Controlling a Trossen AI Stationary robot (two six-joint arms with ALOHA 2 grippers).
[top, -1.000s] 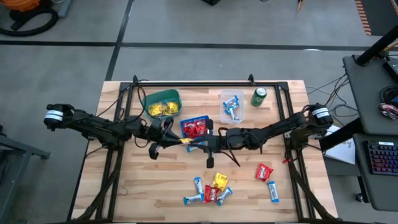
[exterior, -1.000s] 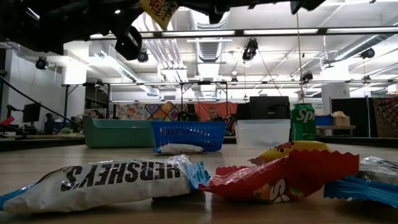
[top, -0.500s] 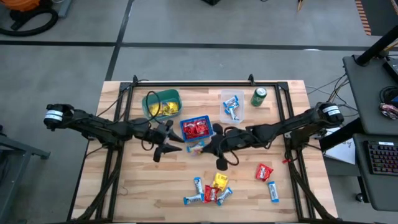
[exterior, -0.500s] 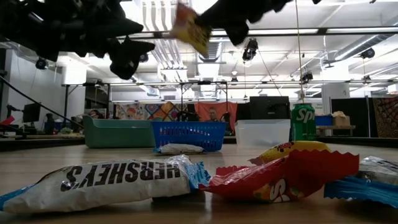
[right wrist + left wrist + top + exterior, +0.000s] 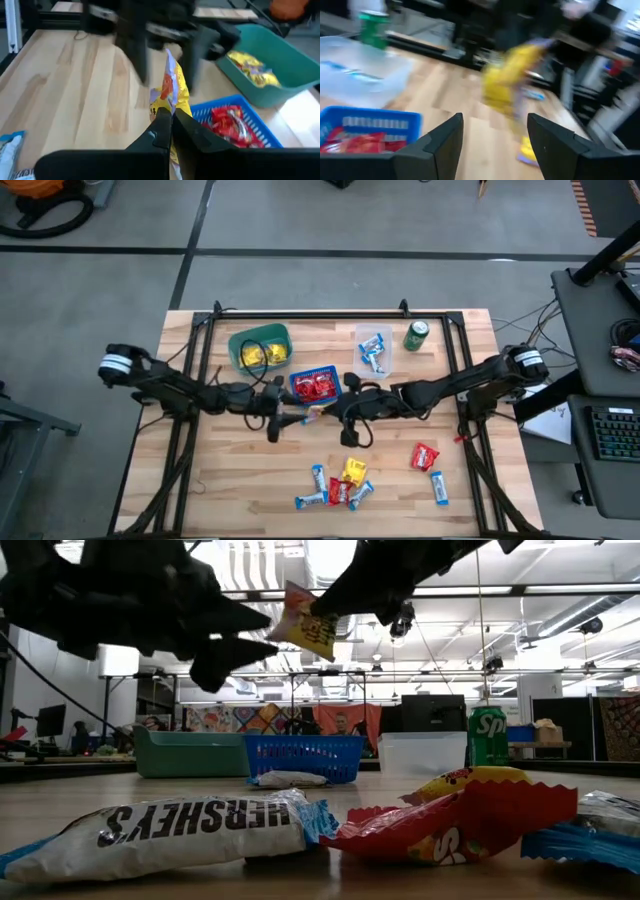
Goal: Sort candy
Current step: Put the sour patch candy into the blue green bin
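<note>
A: What sits at the left of the pale wooden worktop (image 5: 230, 470)?

B: A green plastic basket (image 5: 261, 346) with yellow wrapped candies in it, near the far edge. The left gripper (image 5: 283, 418) hangs in front of it, above the boards, its dark fingers (image 5: 440, 145) spread wide with nothing between them.

A: And just to its right?

B: A yellow shiny-wrapped candy (image 5: 170, 100) is held in the air, pinched at its lower end by the right gripper (image 5: 166, 120), whose fingers are pressed together on the wrapper. In the low view the same candy (image 5: 305, 628) hangs high above the worktop, between the two dark arms. The left gripper faces it, close but not touching it.

A: What lies behind that?

B: A blue plastic mesh basket (image 5: 316, 385) holding red wrapped candies, just beside the two grippers. Farther right stands a clear plastic tub (image 5: 373, 352) with blue-and-white bars inside, then a green drink can (image 5: 416, 335) upright near the far edge.

A: Any candy loose on the boards?

B: Yes. A cluster of mixed candies (image 5: 338, 486), blue-and-white, red and yellow, lies near the front edge. To its right, a red candy (image 5: 424, 456) and a blue-and-white bar (image 5: 439, 487) lie apart from the cluster.
</note>
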